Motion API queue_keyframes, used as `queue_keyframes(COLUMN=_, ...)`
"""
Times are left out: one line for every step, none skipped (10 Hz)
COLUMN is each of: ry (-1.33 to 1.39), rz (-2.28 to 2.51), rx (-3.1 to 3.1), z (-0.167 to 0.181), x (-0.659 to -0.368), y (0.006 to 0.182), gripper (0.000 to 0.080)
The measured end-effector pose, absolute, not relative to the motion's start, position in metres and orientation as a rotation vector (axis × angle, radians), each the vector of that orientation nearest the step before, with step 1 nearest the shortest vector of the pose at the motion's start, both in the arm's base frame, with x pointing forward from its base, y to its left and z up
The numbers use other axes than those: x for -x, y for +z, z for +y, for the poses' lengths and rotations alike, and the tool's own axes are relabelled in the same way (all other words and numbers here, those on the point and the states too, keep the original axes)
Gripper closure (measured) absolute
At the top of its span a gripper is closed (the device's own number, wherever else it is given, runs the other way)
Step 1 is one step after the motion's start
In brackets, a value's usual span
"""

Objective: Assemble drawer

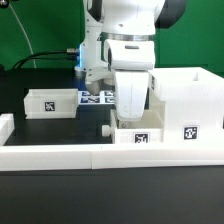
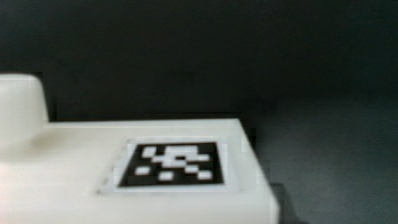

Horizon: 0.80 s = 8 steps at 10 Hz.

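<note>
A small white tray [image 1: 140, 136] with a tag on its front stands just behind the border rail, against the tall open case [image 1: 186, 100] at the exterior view's right. My gripper [image 1: 130, 122] reaches straight down onto this tray and looks shut on its wall; the fingertips are hidden. In the wrist view the tray's tagged face [image 2: 175, 163] fills the lower part, very close and blurred, and no fingers show. The second small tray [image 1: 50, 101] lies apart at the exterior view's left.
The long low white border rail [image 1: 70, 156] runs along the front. The marker board [image 1: 97, 97] lies behind the gripper. A white rounded shape [image 2: 18, 105] sits at the wrist view's edge. The dark table [image 2: 302, 60] lies beyond.
</note>
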<state>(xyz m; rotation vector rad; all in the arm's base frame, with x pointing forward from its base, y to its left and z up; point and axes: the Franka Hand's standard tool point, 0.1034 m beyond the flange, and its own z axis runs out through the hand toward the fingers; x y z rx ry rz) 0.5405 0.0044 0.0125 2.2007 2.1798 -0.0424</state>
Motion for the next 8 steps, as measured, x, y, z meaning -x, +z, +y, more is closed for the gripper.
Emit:
queue_keyframes(ry=-0.042, rz=2.18, rx=-2.201, z=0.0044, x=-0.5405, y=0.0125, gripper=0.0757)
queue_keyframes(ry=-0.037, rz=2.196, rx=-2.177, z=0.005, x=-0.5408, y=0.0125, gripper=0.0757)
queue_keyframes(ry=-0.027, rz=2.214, rx=-2.141, z=0.0058, x=-0.5413, y=0.0124, gripper=0.0757)
queue_keyframes(ry=-0.031, rz=2.233, rx=-2.113, z=0.008, x=-0.5418, y=0.0126, gripper=0.0757)
queue_keyframes(ry=-0.032, rz=2.244, rx=-2.098, z=0.01, x=-0.5418, y=0.0126, gripper=0.0757)
queue_keyframes(ry=-0.032, rz=2.246, rx=-2.097, z=0.0104, x=-0.5417, y=0.0126, gripper=0.0757)
queue_keyframes(ry=-0.031, rz=2.231, rx=-2.113, z=0.0114, x=-0.5417, y=0.0126, gripper=0.0757)
queue_keyframes(ry=-0.031, rz=2.22, rx=-2.125, z=0.0115, x=-0.5416, y=0.0126, gripper=0.0757)
